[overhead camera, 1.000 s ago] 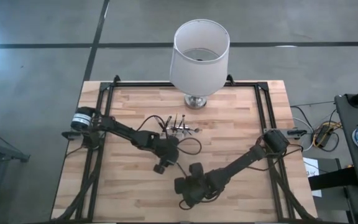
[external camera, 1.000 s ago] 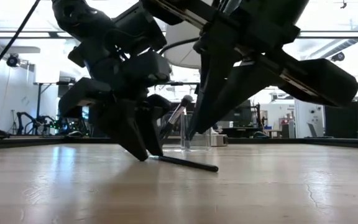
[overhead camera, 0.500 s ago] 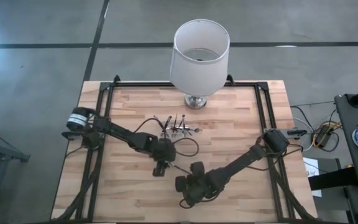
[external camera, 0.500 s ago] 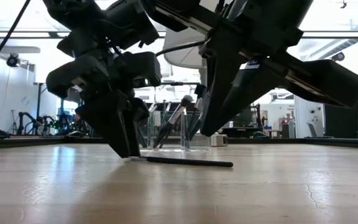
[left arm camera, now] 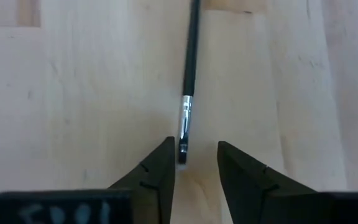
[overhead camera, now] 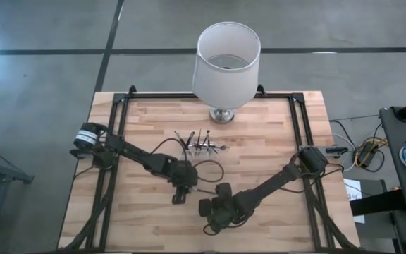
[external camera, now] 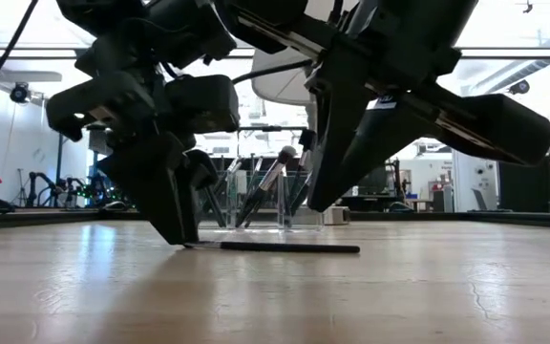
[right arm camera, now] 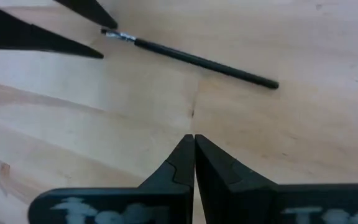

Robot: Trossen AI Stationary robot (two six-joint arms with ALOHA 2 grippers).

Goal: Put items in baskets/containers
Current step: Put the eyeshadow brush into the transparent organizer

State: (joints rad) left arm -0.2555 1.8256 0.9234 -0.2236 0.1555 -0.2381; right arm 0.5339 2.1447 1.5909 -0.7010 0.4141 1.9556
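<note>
Nearest the front of the table (overhead camera: 273,141), the right gripper (right arm camera: 193,144) is seen with its fingers pressed fully together, empty, its tips just short of a thin dark brush (right arm camera: 194,57) lying flat on the wood. That brush is the landmark here. Its metallic ferrule end (left arm camera: 184,127) sits between the fingers of the left gripper (left arm camera: 194,158), which stand part open on either side of it; contact with the ferrule cannot be made out with certainty, and the brush is not lifted. In the low view the left gripper (external camera: 175,225) is planted at the brush's end (external camera: 270,247), tips down on the table.

Beyond the brush, a clear holder (external camera: 261,205) is seen with several dark brushes leaning inside it; from above these show as a small cluster of sticks (overhead camera: 199,143). Farther still beyond the brush, a white lampshade (overhead camera: 225,60) on a metal base stands at the table's far edge.
</note>
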